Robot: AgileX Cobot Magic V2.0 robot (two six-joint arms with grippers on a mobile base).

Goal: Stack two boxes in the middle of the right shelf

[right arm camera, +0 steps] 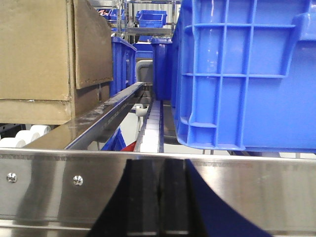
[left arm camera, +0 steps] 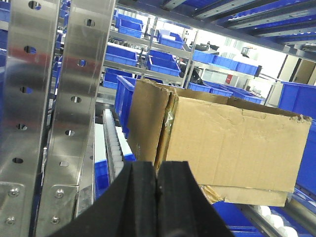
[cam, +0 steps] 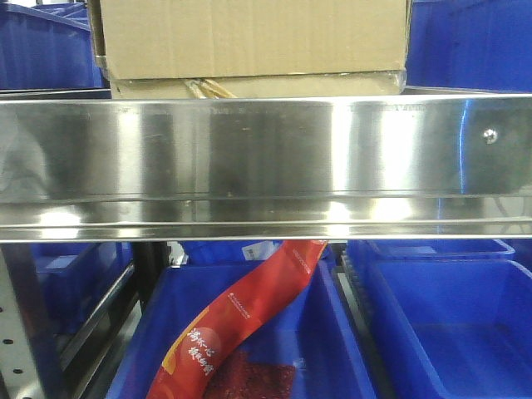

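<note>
One open brown cardboard box sits on the steel shelf (cam: 266, 150). Its big flap hangs down over its side, and the bottom of the box shows below. The left wrist view has the box (left arm camera: 232, 143) with its flaps hanging down over its sides. My left gripper (left arm camera: 157, 197) is shut and empty, a short way in front of the box's near corner. My right gripper (right arm camera: 159, 197) is shut and empty too, low in front of the shelf's front rail (right arm camera: 49, 182). From there the box (right arm camera: 34, 49) stands to the left. Neither gripper shows in the front view.
Blue plastic bins flank the box: one close on the right (right arm camera: 247, 74), another at the left (cam: 41, 50). Perforated steel uprights (left arm camera: 29, 98) rise to the left of my left gripper. White rollers (left arm camera: 116, 148) run along the shelf. Below, a blue bin (cam: 332, 349) holds a red packet (cam: 241, 324).
</note>
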